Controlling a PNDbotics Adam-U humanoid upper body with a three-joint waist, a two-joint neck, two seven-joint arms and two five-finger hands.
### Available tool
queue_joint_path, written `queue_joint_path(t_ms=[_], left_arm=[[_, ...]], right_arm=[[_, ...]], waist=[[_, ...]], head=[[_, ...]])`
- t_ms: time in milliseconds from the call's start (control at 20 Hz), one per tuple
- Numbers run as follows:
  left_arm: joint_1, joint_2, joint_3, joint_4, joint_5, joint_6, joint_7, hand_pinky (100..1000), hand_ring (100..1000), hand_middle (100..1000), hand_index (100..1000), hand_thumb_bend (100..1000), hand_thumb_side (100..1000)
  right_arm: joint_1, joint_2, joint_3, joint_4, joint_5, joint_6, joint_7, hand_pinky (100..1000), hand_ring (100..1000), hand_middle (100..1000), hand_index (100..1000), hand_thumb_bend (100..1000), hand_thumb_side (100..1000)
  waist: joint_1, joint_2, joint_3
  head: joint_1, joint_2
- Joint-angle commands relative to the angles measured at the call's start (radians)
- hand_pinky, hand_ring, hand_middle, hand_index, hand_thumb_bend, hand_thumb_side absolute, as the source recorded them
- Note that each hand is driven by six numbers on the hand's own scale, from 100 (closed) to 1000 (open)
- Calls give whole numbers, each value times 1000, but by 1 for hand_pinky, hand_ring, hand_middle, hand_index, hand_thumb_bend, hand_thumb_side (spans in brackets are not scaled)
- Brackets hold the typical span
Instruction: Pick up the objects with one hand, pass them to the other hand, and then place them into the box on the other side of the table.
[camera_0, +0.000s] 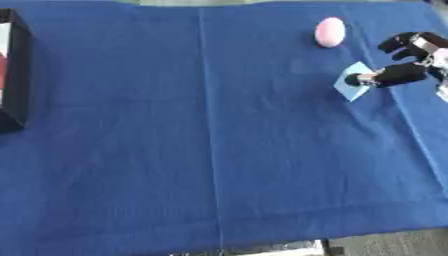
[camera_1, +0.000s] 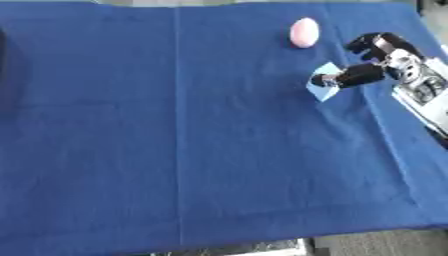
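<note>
R hand (camera_1: 367, 70) | fingers bent down, tip above blue block for a pick, not gripping yet | block on cloth (camera_0: 210, 150), right side, near pink egg (camera_0: 330, 32) | box (camera_0: 12, 75) far left | L hand not seen

At nine o'clock the box (camera_0: 12, 70) is running off the left edge of the left eye view, showing only a dark wall and a strip of white and red; its inside is staying unreadable. At two o'clock the right hand (camera_1: 376, 60) is covering part of a pale blue block. The right arm is being cut by the edge at three o'clock.
</note>
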Motion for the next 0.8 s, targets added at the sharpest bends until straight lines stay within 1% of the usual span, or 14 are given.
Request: queue_joint_path(t_ms=[50, 150, 200, 300, 450, 800], left_arm=[[-19, 16, 3, -12, -8, 1, -2, 828, 752, 716, 729, 100, 711], [-20, 15, 3, -12, -9, 1, -3, 828, 752, 716, 729, 100, 712], [-20, 15, 3, -12, -9, 0, -3, 828, 752, 716, 729, 100, 713], [-21, 14, 3, -12, -10, 0, -3, 829, 752, 716, 729, 100, 715], [-22, 12, 3, -11, -11, 0, -5, 829, 752, 716, 729, 100, 719], [-21, 10, 5, -10, -12, 0, -5, 829, 752, 716, 729, 100, 723]], right_arm=[[-14, -19, -6, 14, -20, -9, -9, 755, 881, 829, 823, 675, 311], [-16, -15, -5, 26, -26, -10, -13, 755, 881, 828, 821, 661, 310], [-17, -14, -5, 32, -28, -11, -15, 755, 880, 827, 820, 682, 310], [-18, -13, -5, 42, -29, -11, -21, 755, 879, 826, 817, 695, 301], [-21, -9, -11, 68, -24, -11, -41, 756, 879, 825, 818, 695, 296], [-19, -5, -14, 97, 1, -20, -53, 763, 883, 830, 848, 704, 298]], waist=[[3, -11, 2], [4, -8, 5], [4, -7, 7], [4, -4, 9], [4, 2, 14], [6, 12, 20]], head=[[-7, -13], [-9, -13], [-9, -13], [-10, -15], [-14, -19], [-19, -25]])
